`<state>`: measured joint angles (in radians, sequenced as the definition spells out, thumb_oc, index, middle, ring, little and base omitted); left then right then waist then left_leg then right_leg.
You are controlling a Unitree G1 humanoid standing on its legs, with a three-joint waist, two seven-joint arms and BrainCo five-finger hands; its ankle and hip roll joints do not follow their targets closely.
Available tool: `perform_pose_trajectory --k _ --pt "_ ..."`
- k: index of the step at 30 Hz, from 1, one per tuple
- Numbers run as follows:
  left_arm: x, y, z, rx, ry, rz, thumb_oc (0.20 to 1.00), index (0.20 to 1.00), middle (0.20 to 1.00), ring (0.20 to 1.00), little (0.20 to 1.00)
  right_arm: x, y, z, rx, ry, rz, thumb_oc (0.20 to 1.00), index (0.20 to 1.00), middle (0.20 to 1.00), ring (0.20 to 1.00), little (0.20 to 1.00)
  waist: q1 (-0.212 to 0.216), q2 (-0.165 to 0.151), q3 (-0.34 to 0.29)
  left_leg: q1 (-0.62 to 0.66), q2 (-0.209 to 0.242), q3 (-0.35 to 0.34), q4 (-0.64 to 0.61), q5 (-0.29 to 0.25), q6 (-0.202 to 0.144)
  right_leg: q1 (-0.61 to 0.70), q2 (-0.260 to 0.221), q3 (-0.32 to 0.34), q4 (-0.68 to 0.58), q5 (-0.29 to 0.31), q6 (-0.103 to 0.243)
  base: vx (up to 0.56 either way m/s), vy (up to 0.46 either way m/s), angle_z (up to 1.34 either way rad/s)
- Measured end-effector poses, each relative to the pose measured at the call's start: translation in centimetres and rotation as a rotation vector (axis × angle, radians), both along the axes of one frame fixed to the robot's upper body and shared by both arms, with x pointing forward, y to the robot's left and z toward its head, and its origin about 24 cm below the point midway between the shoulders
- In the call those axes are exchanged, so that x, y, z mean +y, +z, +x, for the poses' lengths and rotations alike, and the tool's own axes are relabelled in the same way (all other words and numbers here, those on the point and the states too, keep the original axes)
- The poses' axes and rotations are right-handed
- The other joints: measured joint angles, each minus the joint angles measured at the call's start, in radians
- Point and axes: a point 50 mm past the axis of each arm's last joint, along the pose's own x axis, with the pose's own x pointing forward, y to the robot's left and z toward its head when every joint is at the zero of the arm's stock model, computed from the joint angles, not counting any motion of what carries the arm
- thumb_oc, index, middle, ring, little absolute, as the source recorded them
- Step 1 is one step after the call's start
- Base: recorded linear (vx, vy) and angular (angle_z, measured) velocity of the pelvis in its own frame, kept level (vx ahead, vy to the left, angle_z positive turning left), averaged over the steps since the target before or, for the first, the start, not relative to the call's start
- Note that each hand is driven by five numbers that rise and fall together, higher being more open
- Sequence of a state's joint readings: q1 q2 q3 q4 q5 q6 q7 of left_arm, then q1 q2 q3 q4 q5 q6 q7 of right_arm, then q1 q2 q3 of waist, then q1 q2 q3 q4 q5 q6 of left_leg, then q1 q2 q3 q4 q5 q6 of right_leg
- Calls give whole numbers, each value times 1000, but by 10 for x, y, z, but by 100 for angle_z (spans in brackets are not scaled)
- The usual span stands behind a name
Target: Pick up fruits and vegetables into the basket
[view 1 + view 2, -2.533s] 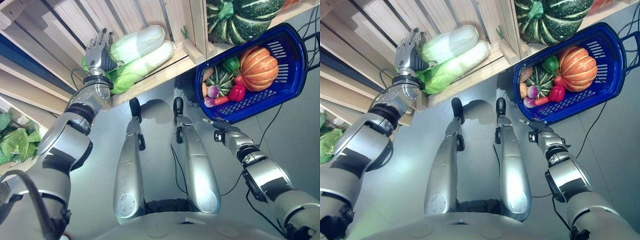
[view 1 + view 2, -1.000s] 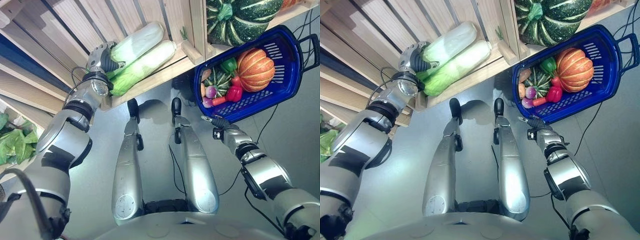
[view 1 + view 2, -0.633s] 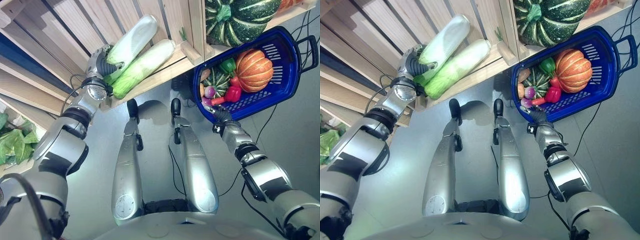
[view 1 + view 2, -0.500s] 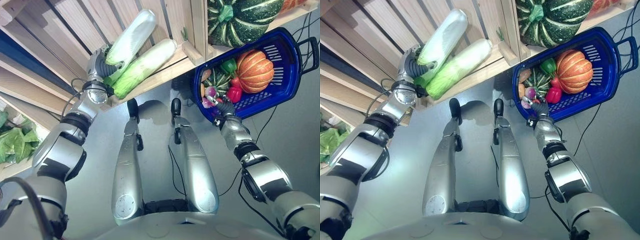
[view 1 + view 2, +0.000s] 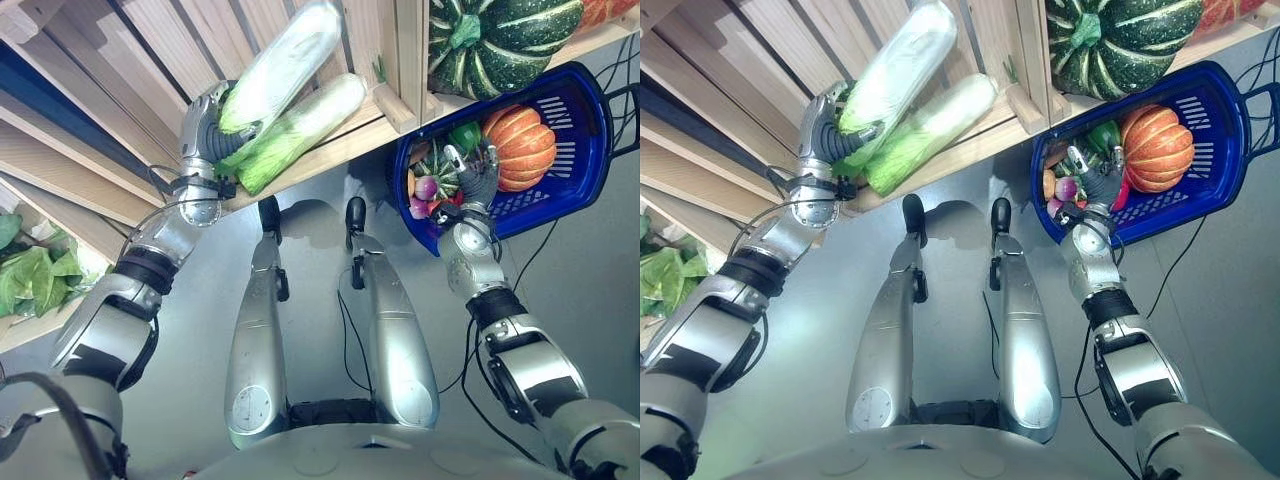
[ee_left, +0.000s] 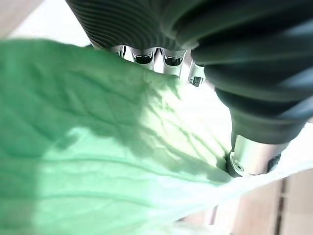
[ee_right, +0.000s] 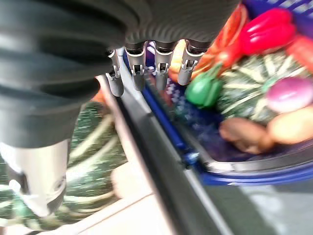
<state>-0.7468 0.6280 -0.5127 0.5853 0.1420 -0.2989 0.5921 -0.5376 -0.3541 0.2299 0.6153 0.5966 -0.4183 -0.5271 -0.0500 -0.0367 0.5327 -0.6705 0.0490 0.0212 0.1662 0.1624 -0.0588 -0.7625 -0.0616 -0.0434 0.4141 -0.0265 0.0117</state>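
The blue basket (image 5: pixel 572 190) is sitting beside the wooden shelf edge (image 5: pixel 330 155), with the big green squash (image 5: pixel 500 40) resting on the shelf next to it — clear headroom above the basket. Inside, the orange pumpkin (image 5: pixel 520 148) and smaller vegetables are filling the shelf-side half; the far mesh floor is lying bare. The right hand (image 5: pixel 473 178) is hovering over that crowded end, its fingers (image 7: pixel 156 66) spreading above the rim.
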Motion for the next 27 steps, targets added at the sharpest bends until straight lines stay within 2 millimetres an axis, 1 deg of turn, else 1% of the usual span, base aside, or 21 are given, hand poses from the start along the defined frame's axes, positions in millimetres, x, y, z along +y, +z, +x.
perform_pose_trajectory --k 5,9,12,16,17,18,19,20,21,22,27 --pt "-12 16 -11 -147 -60 43 200 200 200 200 200 8 26 -9 -172 5 6 1000 1000 1000 1000 1000 1 5 3 5 0 2 -3 1 0 1 0 1 2 0 0 0 0 0" --pt "-13 27 -16 -239 -50 55 200 200 200 200 200 13 44 -14 -269 30 -5 1000 1000 1000 1000 1000 2 7 4 9 1 3 -6 3 -2 2 1 2 5 0 0 0 0 0" --pt "-13 33 -21 -296 -50 59 200 200 200 200 200 20 53 -19 -329 90 -3 1000 1000 1000 1000 1000 2 7 4 16 1 4 -18 10 -2 3 1 2 5 0 0 0 0 0" --pt "-22 39 -31 -369 -94 82 200 200 200 200 200 35 63 -27 -403 270 -28 1000 1000 1000 1000 1000 4 8 4 16 1 3 -18 11 -3 3 1 2 6 0 0 0 0 0" --pt "-23 40 -32 -373 -100 84 200 200 200 200 200 37 64 -27 -408 291 -28 1000 1000 1000 1000 1000 4 8 4 16 1 3 -18 11 -3 3 1 2 6 0 0 0 0 0" --pt "-28 42 -34 -385 -131 100 200 200 200 200 200 44 66 -28 -419 376 -30 1000 1000 1000 1000 1000 4 8 4 16 2 3 -18 12 -3 3 1 2 7 0 0 9 -34 1" --pt "-30 44 -35 -391 -142 113 200 200 200 200 200 46 67 -28 -423 408 -29 1000 1000 1000 1000 1000 5 8 4 16 2 3 -18 12 -3 3 1 2 7 -1 1 -6 -31 0" --pt "-31 44 -35 -391 -148 122 200 200 200 200 200 48 68 -28 -423 432 -27 1000 1000 1000 1000 1000 5 8 4 17 2 3 -18 13 -3 3 1 2 7 -2 2 0 0 0" --pt "-34 45 -36 -384 -168 143 200 200 200 200 200 55 69 -29 -418 522 -28 1000 1000 1000 1000 1000 4 8 4 17 2 3 -21 15 -3 3 1 1 7 -3 4 0 0 0" --pt "-36 46 -37 -379 -185 154 200 200 200 200 200 60 69 -28 -408 574 -31 1000 1000 1000 1000 1000 3 8 4 17 2 3 -23 16 -4 2 1 1 6 -3 4 0 0 0" --pt "-43 46 -39 -346 -260 210 200 200 200 200 200 77 64 -25 -352 725 -7 1000 1000 1000 1000 1000 4 8 4 20 3 4 -33 22 -5 2 1 -2 5 -3 4 0 0 0"
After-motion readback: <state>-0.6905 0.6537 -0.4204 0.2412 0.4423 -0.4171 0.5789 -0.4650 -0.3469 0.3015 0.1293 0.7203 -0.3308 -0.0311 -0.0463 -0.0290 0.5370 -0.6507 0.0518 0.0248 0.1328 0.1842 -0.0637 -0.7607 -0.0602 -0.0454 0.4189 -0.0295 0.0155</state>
